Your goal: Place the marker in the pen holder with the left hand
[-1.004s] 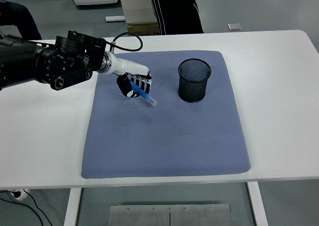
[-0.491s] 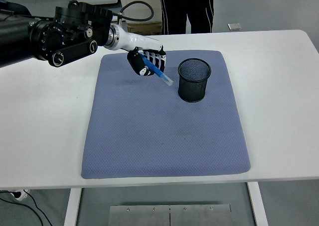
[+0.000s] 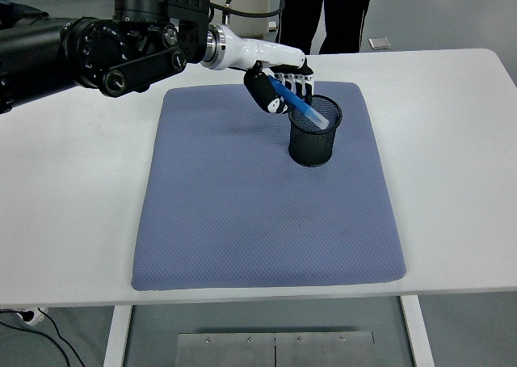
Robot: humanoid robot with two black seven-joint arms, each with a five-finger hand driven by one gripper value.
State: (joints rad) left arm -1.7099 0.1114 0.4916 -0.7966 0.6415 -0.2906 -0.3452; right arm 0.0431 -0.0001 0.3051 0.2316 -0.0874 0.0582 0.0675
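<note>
One slim blue marker (image 3: 300, 107), tilted

The left arm (image 3: 121, 48) was bulky and black, with round joint housings and a looping black cable. A glossy white forearm led to the black-and-white left robot hand (image 3: 279, 84).

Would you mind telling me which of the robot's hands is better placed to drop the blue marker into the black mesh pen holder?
Left. The left hand grips the blue marker, its tip over the black mesh pen holder. The right hand is not in view.
</note>
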